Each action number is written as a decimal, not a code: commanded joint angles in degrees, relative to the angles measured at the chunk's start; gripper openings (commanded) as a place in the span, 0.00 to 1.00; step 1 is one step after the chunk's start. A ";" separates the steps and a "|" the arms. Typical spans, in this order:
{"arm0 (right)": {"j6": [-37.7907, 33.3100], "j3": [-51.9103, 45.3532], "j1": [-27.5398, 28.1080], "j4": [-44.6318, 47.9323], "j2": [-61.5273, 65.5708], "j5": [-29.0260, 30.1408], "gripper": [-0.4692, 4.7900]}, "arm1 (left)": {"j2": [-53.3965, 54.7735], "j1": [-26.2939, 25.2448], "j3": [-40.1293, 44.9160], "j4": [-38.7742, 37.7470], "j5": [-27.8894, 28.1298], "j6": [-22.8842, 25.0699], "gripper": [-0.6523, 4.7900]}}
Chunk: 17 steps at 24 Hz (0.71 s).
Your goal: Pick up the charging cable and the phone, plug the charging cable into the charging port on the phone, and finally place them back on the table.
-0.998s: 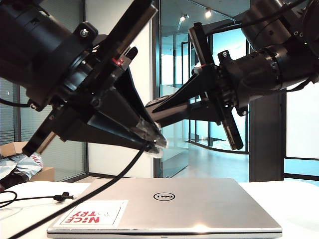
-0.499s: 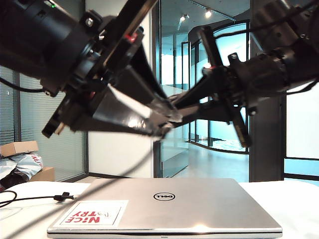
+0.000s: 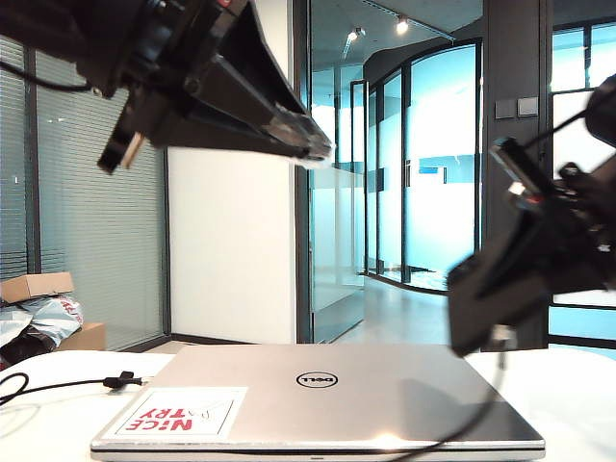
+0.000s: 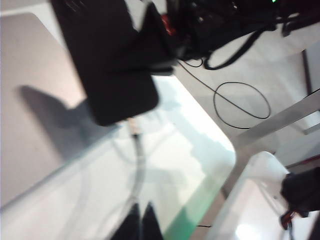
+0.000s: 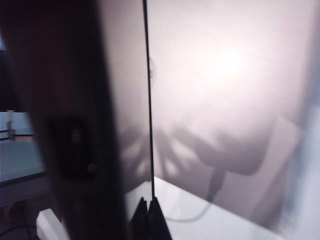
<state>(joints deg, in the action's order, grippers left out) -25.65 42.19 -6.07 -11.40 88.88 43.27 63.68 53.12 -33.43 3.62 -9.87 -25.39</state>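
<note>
Glass walls stood behind the smooth white desk (image 3: 577, 385) and a flat silver laptop (image 3: 318, 395). The right gripper (image 5: 150, 212) hung low over it, jaws clamped on the phone (image 4: 112, 60), a flat black slab. The left gripper (image 3: 313, 149) was high up, jaws together, empty. The thin black charging cable (image 4: 139, 160) looked plugged in. Next, I think, both needed gentle lowering onto the desk.

Exterior camera low at table (image 3: 577, 385) level, facing glass walls — wrist cameras looking down, close, sharing the laptop (image 3: 318, 399)
</note>
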 commanded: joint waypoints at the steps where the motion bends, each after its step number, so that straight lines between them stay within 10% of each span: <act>1: 7.69 3.17 3.15 -9.94 -0.55 -0.31 0.08 | -0.17 -1.70 -2.93 -6.43 0.22 5.97 0.11; 6: 17.11 10.23 5.16 -23.96 -0.22 -14.14 0.08 | -0.31 -8.02 -6.32 -13.27 0.22 10.03 0.11; 17: 25.94 23.23 5.11 -35.50 11.72 -21.79 0.08 | -0.37 -14.80 -6.29 -13.38 0.22 13.20 0.11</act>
<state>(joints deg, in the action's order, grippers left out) -0.16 64.47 -0.89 -47.11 100.05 22.46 63.59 38.30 -39.51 -10.15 -9.61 -12.47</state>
